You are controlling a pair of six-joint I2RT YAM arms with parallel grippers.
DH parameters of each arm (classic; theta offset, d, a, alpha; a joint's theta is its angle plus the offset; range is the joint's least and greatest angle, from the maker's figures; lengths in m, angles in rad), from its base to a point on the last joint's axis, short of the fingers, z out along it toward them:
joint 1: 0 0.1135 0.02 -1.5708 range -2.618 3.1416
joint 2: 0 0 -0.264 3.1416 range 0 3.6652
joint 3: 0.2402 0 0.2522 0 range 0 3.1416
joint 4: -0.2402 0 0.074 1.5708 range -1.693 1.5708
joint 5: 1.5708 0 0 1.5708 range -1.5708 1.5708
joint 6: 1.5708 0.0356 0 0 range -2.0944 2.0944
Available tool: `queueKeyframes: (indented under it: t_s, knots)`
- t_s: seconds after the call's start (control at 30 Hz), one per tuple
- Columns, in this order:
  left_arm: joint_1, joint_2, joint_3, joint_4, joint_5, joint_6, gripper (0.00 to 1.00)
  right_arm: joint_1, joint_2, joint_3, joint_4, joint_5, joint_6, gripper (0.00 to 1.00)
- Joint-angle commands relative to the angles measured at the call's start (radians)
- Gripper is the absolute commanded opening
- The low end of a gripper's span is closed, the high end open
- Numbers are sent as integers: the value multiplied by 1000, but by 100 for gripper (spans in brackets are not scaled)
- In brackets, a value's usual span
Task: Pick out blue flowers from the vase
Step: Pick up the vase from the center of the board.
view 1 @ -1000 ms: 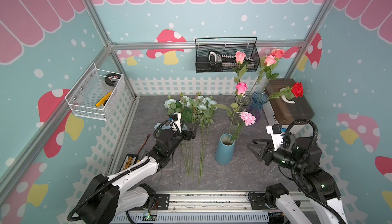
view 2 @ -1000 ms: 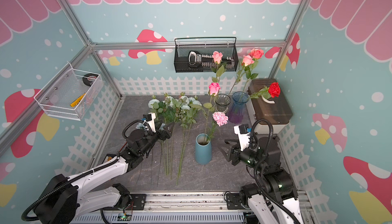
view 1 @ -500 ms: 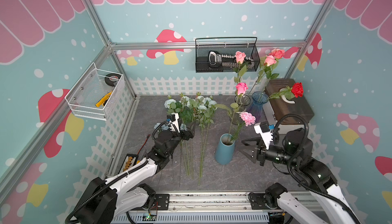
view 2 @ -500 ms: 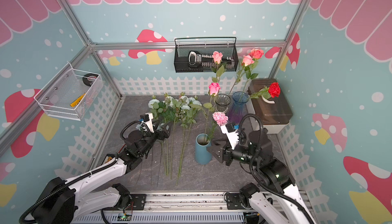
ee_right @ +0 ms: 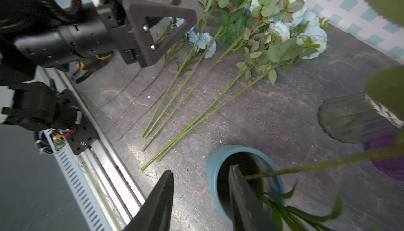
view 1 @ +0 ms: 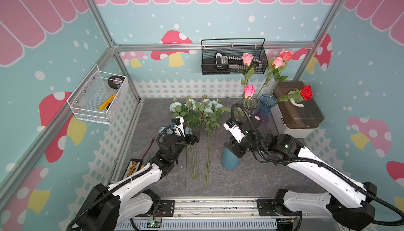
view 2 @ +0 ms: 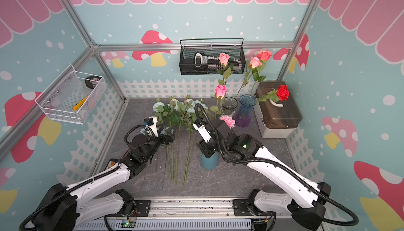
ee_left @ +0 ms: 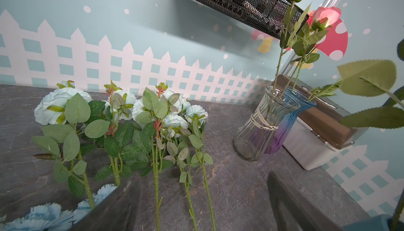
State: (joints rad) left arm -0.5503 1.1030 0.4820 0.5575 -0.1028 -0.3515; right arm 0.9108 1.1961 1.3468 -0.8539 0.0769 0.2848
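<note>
Down on the bench (view 1: 251,181) lie the blue flowers (view 1: 197,111), side by side, with their heads toward the white fence and their long green stems running back toward the rail. The small blue carnations (ee_right: 203,42) lie just beside them, on the left arm's side.

The left hand (ee_left: 203,197) hovers well above that row. Its fingers are spread wide, with only stems and bench showing between them.

The right hand (ee_right: 201,171) is at the teal vase (view 2: 209,162). Both fingers are above the vase, neither one down inside the mouth. The jaws stand apart above the rim, and a gap shows between them, so it is pinching nothing. A green stem (ee_right: 306,166) slants out of the vase. Its pink flower (view 2: 227,121) peeks above the arm in a top view.
</note>
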Motion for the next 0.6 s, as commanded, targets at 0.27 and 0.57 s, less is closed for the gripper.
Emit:
queueKeyframes:
  t_s: [0.27, 0.57]
  knots:
    - [15, -38, -14, -10, -27, 20, 90, 71, 183, 145, -278, 218, 12, 39]
    - [20, -34, -14, -5, -23, 13, 90, 81, 210, 127, -331, 238, 53, 33]
